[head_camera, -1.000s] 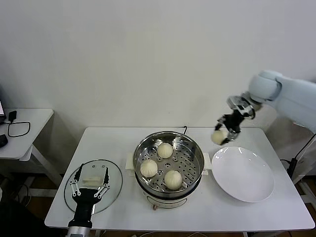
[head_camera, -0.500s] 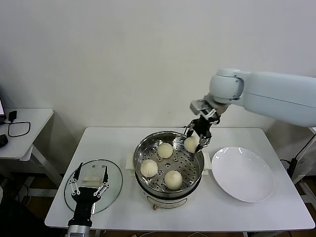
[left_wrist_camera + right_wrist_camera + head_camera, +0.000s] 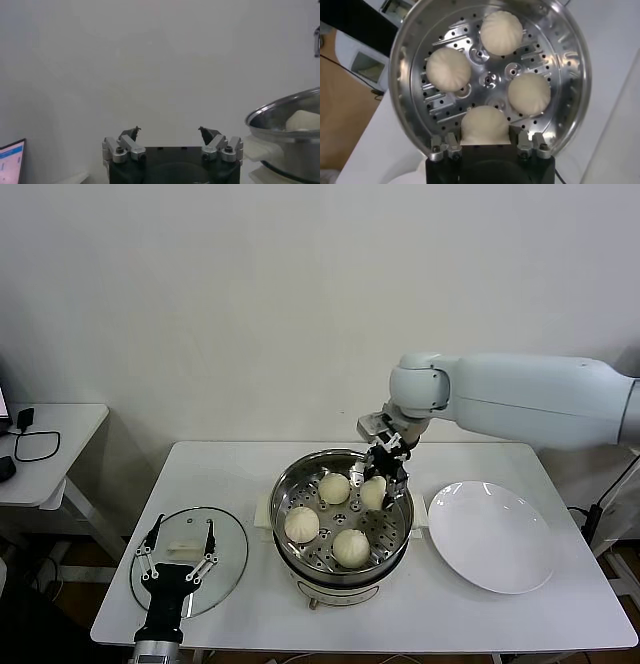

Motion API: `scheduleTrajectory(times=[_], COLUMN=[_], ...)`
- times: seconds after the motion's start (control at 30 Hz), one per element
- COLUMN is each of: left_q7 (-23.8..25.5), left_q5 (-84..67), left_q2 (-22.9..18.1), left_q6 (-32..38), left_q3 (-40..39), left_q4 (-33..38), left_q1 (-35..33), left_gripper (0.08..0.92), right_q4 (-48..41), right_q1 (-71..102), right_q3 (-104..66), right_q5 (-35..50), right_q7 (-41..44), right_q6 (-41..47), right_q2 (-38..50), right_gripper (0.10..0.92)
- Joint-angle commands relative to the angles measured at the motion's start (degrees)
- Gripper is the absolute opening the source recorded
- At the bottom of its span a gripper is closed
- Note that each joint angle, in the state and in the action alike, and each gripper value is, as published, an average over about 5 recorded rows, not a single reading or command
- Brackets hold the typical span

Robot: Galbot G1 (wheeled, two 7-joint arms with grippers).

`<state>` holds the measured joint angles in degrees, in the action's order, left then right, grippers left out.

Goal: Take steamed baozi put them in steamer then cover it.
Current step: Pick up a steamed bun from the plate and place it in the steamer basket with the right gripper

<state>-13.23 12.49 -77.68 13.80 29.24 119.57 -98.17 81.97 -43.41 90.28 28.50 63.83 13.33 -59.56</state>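
Right gripper [image 3: 380,481] clamping fourth baozi [image 3: 373,492] inside steamer [image 3: 290,489], left gripper [image 3: 178,556] spread, empty

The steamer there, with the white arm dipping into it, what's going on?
The right tool is shut on the fourth bun, holding it inside the steamer, where three buns already sit on the perforated tray. The plate beside the steamer is empty. The glass lid lies on the table to the left, and the left tool hovers open over it. The steamer isn't covered yet.
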Motion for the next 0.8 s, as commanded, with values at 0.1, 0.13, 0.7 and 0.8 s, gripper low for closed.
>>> scheduleTrajectory(times=[0.1,0.13,0.7,0.8], left_q7=[0.0,0.0,-0.1,-0.1], left_q5=[0.0,0.0,-0.1,-0.1], left_q2=[-0.1,-0.1,-0.1,-0.1], left_q6=[0.0,0.0,0.0,0.0], left_q3=[-0.1,-0.1,0.1,0.1], left_q4=[-0.3,-0.3,-0.1,-0.1], left_q1=[0.1,0.2,0.1,0.0], left_gripper=[0.823,0.823,0.823,0.823], right_q4=[-1.6,-1.7,-2.1,-1.9], right_q1=[2.8,2.9,4.1,4.2], right_q3=[0.3,0.3,-0.1,-0.2], right_q5=[-2.0,-2.1,-3.7,-3.8], right_q7=[-0.2,-0.2,-0.6,-0.6], right_q6=[0.4,0.3,0.1,0.0], right_q2=[-2.1,-2.1,-1.8,-1.7], right_gripper=[0.645,0.645,0.708,0.756])
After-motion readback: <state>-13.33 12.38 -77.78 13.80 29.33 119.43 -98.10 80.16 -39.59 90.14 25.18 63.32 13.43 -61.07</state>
